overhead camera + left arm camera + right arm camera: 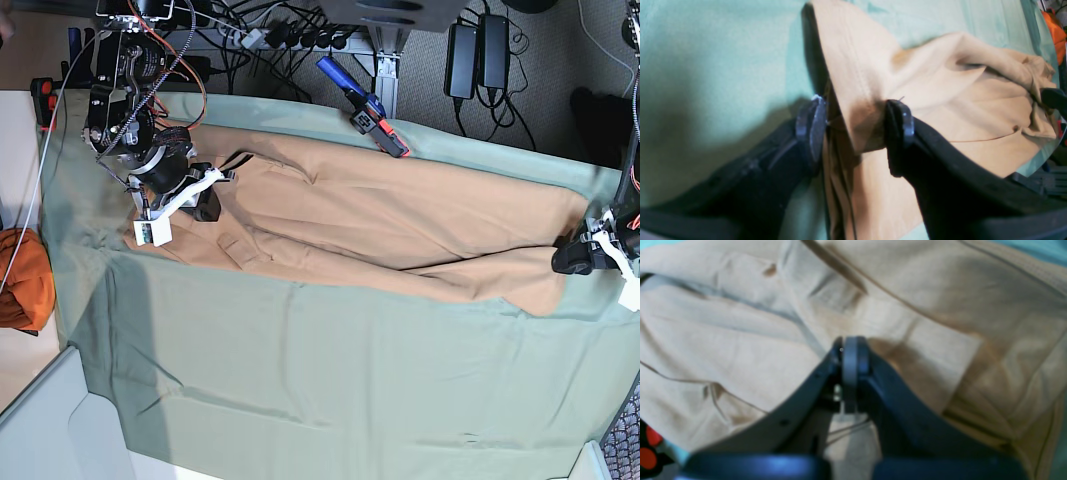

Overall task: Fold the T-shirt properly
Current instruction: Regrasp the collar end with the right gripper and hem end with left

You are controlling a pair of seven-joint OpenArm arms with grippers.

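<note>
The tan-orange T-shirt (400, 225) lies stretched out sideways across the pale green table cloth (330, 380). In the base view my left gripper (572, 260) sits at the shirt's right end. In the left wrist view that left gripper (857, 123) stands open, with a raised fold of the T-shirt (957, 110) between its fingers. My right gripper (208, 205) is at the shirt's left end. In the right wrist view this right gripper (851, 346) is shut, pads together, its tip against the wrinkled T-shirt (740, 340). I see no cloth between the pads.
A bright orange cloth bundle (22, 280) lies off the table's left edge. A blue and red tool (365, 108) rests at the cloth's far edge, with cables and power bricks behind it. The green table cloth (723, 66) stretches wide in front of the shirt.
</note>
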